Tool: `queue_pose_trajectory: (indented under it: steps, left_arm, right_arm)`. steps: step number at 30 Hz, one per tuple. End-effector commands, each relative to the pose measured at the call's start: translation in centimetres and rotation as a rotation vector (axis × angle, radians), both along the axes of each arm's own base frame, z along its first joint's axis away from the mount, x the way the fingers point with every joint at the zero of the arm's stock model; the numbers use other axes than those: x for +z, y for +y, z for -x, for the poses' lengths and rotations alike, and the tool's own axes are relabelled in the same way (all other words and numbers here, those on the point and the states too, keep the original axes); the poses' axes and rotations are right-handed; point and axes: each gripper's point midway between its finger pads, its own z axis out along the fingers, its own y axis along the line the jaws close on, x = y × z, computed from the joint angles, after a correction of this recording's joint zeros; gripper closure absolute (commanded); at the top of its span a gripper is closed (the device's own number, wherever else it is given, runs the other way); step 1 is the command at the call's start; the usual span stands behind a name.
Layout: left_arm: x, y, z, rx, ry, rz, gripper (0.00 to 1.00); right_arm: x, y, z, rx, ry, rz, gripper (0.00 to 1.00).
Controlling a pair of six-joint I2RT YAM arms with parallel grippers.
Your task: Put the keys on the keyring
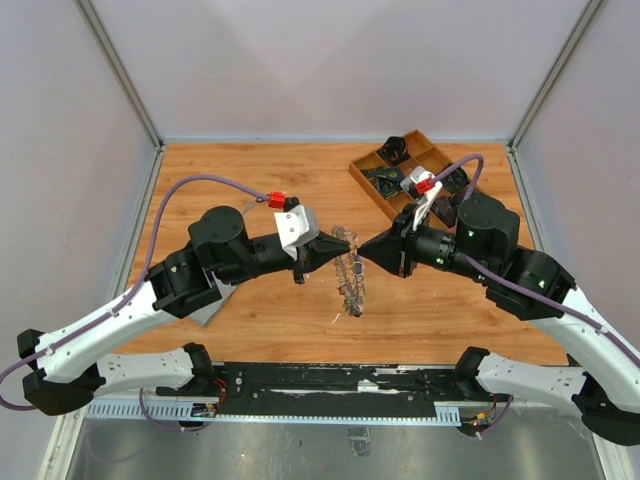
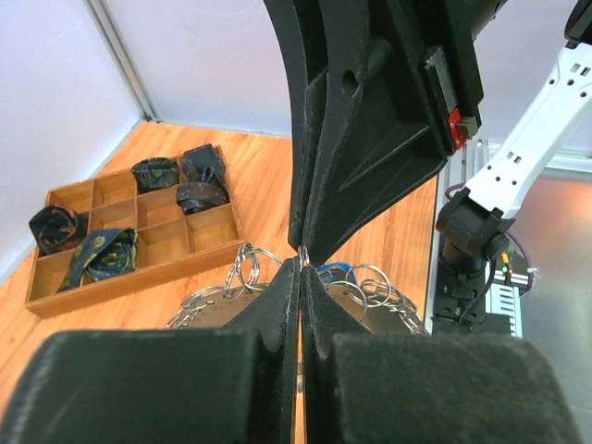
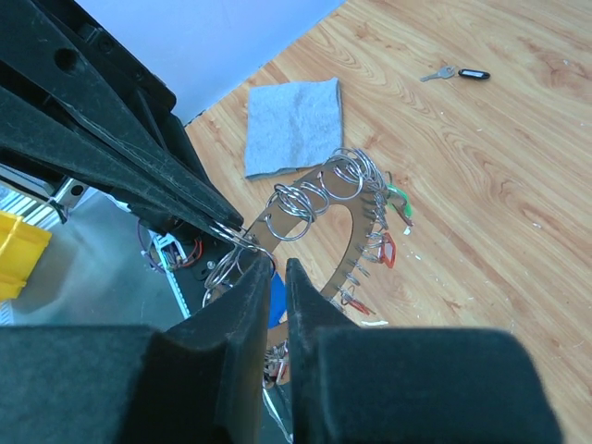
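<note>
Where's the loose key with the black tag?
Right wrist view, upper right: the black-tagged key lies alone on the wooden table, right of the grey cloth, beyond the keyring.

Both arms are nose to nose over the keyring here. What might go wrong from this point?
1. The left pincer seems to pinch only a thin wire loop of the keyring; a tug may pull it free and drop the ring.
2. The right pincer stands a slit open right at that loop, so it adds little hold.
3. The two tips nearly touch; a small misstep may knock them together.
</note>
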Motion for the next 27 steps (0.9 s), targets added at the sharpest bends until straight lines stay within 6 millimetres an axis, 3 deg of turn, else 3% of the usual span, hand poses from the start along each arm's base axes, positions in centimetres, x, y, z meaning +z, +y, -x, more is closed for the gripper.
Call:
queue_pose_trajectory:
  steps: [1,8,17,27]
  left_arm:
    - [3.8,0.5,0.8,-0.018,-0.071,0.115,0.99]
    - [5.0,0.6,1.9,-0.065,-0.062,0.172,1.00]
    - [5.4,0.2,3.9,-0.179,-0.061,0.207,0.99]
    - [5.6,0.2,4.6,-0.215,-0.071,0.212,0.99]
  right_arm:
    - [1.7,-0.9,0.4,0.012,-0.121,-0.022,0.81]
    - [5.0,-1.3,2.2,0.146,-0.432,-0.100,0.65]
    - [5.9,0.2,5.1,0.364,-0.646,-0.167,0.69]
    - [5.8,0.2,5.5,0.394,-0.637,-0.153,0.79]
